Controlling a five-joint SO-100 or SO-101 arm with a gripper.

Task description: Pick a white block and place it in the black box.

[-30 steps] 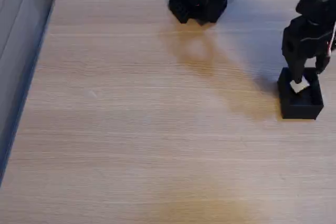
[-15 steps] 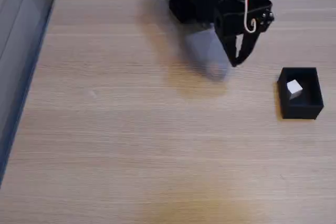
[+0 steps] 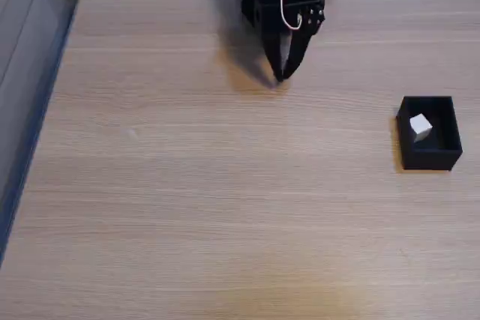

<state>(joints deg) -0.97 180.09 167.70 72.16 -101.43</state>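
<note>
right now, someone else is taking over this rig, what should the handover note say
Pincer: holding nothing, fingers look closed together, tips pointing down near the arm's base at the far edge of the table, well away from the box.
White block: inside the black box, lying toward its left side in the fixed view.
Black box: on the table at the right, upright, open top.
Done: block picked and dropped in the box.
Left: nothing visible; no other block seen on the table.
</note>
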